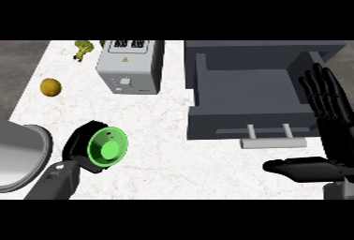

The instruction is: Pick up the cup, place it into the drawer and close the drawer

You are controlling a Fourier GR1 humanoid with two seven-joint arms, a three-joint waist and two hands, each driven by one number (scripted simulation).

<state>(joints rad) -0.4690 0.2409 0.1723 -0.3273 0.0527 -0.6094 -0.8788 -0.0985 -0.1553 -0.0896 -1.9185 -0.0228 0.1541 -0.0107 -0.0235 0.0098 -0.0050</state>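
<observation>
Left hand (pixel 75 146): fingers (pixel 95 124) clenched round the green cup (pixel 108 148), black digits wrapping its left and top side. The cup's mouth faces up at the view, green inside visible. Can't tell whether it's off the bench (pixel 166 140) or touching it. So the cup is in the left fingers, at the lower left, well apart from the drawer (pixel 242 91) and not in it. The drawer is up and to the right of those fingers, pulled open and showing a grey interior. Its handle (pixel 273 142) sits on the front face, between the two hands. Right hand (pixel 333 138): fingers released, straight and spread, pointing up the view and holding nothing. The fingertips overlap the drawer's right wall in the view; can't tell if they touch it. The right thumb (pixel 294 167) sticks out left, below and right of the handle and apart from it. A toaster (pixel 129 65) is above the left fingers, well apart. A round yellow fruit (pixel 50 87) is up and left of them, and a green item (pixel 83 48) lies further up, near the bench's far edge. A grey round dish (pixel 21 154) is just left of the left fingers, partly cut off by the view's edge.
</observation>
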